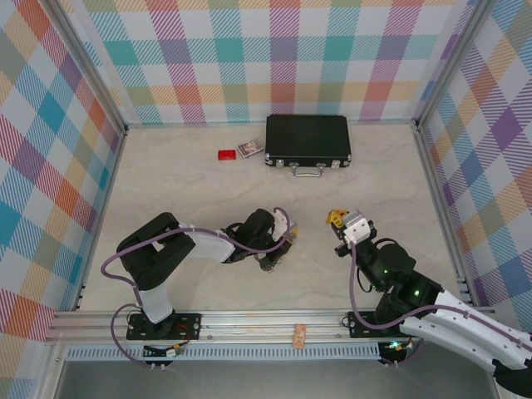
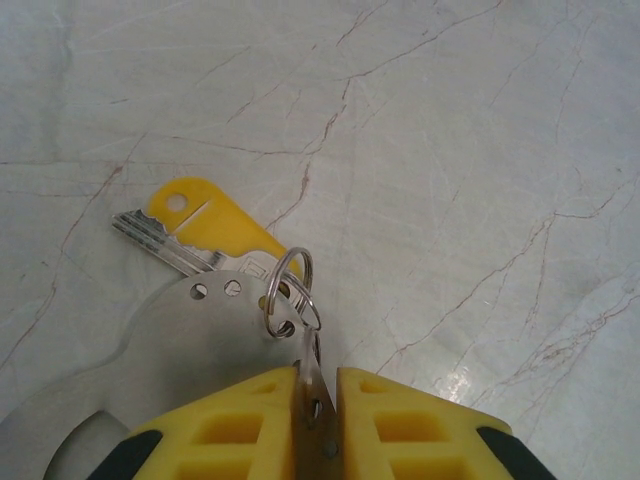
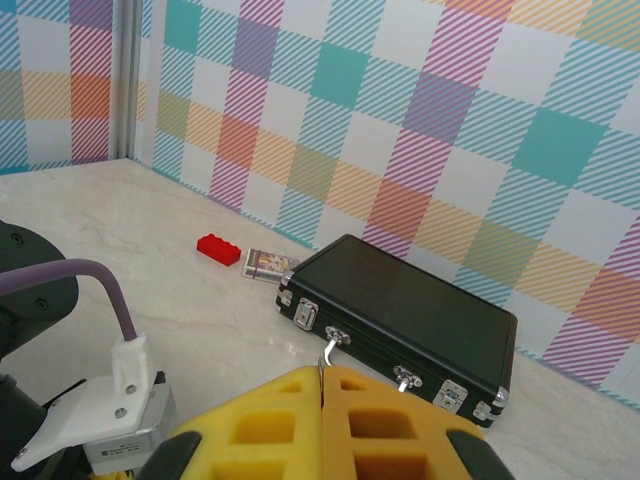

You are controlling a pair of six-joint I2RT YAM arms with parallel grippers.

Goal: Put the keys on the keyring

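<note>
At the left hand (image 2: 318,382), a metal strip (image 2: 308,352) is being pinched by a thin edge and could be twisted loose.

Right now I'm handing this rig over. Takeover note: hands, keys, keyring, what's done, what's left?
Left hand: closing on a thin metal strip linked to a small split ring, low over the table.
Right hand: shut, nothing seen in it, raised, facing the black case.
Yellow-headed key: flat on the table by the ring; threaded or not, cannot tell.
Done: nothing confirmed.
Left: check that key, thread whatever is loose.
</note>
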